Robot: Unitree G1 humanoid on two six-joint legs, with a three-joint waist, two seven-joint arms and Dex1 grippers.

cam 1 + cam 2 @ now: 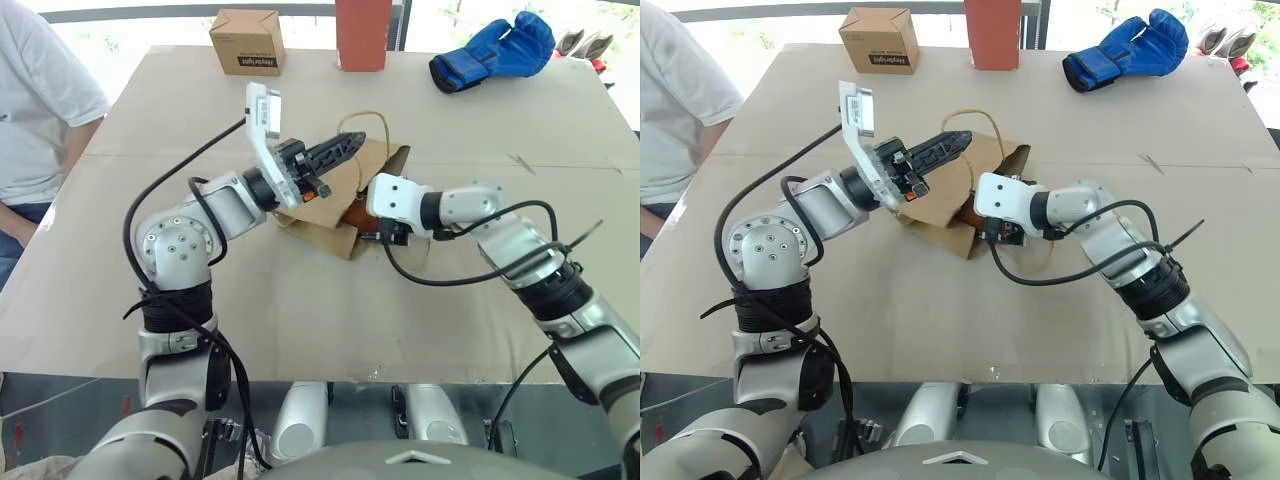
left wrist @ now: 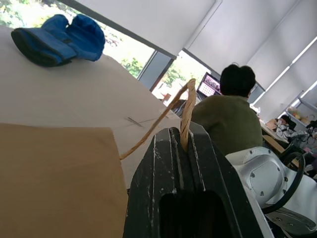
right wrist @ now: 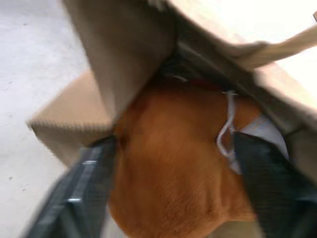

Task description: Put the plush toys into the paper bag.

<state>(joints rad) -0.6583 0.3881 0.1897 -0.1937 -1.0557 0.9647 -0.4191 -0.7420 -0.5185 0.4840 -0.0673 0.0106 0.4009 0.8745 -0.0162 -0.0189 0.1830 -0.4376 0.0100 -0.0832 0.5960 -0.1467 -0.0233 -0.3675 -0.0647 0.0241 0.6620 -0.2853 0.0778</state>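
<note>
Paper bag (image 1: 330,205): I see it lying on its side in the middle of the tabletop (image 1: 300,320), mouth turned toward my right arm, crumpled and partly lifted.
Bag handle (image 2: 184,116): one twisted-paper loop runs between my left fingers; a second loop (image 1: 372,122) lies low on the tabletop by the bag's mouth.
Left gripper (image 1: 345,148): I have it raised over the bag, fingers pressed fully together on the handle, holding the bag's upper edge off the tabletop.
Right gripper (image 3: 168,163): I have it at the bag's mouth, fingers spread wide on either side of the orange-brown plush toy; I cannot tell whether the pads touch it.
Orange-brown plush toy (image 3: 168,173): it sits just inside the bag's mouth, between my right fingers, a white string tag lying on its fur.
White plush toy: I cannot make it out.
Blue boxing glove (image 1: 495,52): at the far right corner of the tabletop, well beyond the bag.
Small printed box (image 1: 247,41): at the far edge, well apart from the bag.
Red-orange box (image 1: 363,33): upright, at the far edge straight beyond the bag.
Person (image 1: 40,110): white shirt, at the tabletop's left edge, well left of the bag.
</note>
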